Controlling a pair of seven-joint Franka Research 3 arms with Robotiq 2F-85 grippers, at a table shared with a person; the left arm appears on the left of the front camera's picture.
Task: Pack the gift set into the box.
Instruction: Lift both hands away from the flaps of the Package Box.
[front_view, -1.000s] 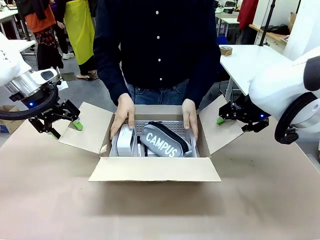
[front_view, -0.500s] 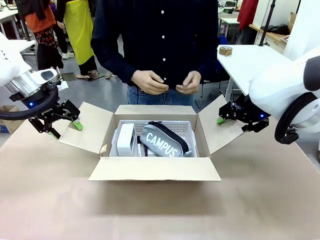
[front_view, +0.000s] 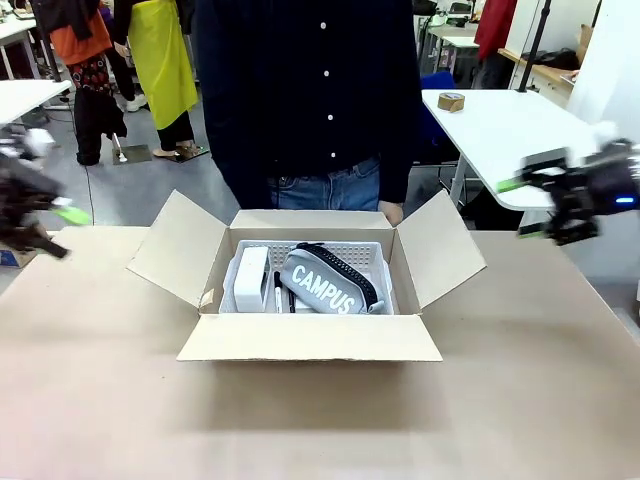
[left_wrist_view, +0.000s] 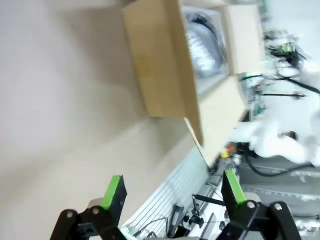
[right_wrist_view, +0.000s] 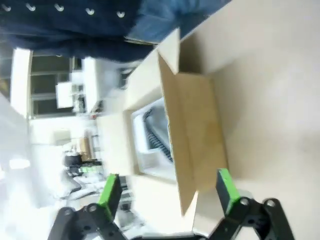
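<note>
The gift set, a white lattice basket (front_view: 330, 262) holding a white item and a grey pouch lettered "CAMPUS" (front_view: 325, 285), sits inside the open brown box (front_view: 310, 338) at mid-table. All four flaps stand open. My left gripper (front_view: 55, 230) is blurred at the far left edge, well clear of the left flap, and open. My right gripper (front_view: 520, 210) hovers open off to the right, apart from the right flap. In the left wrist view my gripper (left_wrist_view: 172, 190) is open across the table's edge, with the box (left_wrist_view: 160, 65) ahead. My right gripper (right_wrist_view: 167, 192) is open, facing the box (right_wrist_view: 195, 130) and basket (right_wrist_view: 150, 137).
A person in a dark shirt (front_view: 310, 90) stands close behind the box, with a hand (front_view: 392, 212) just behind its far right corner. A white side table (front_view: 500, 125) with a tape roll (front_view: 451, 101) stands at the back right. Brown tabletop (front_view: 320, 420) lies open in front of the box.
The person's hands left the basket and dropped away. Both grippers then swung outward from the side flaps, the left to the far left and the right up and to the right.
</note>
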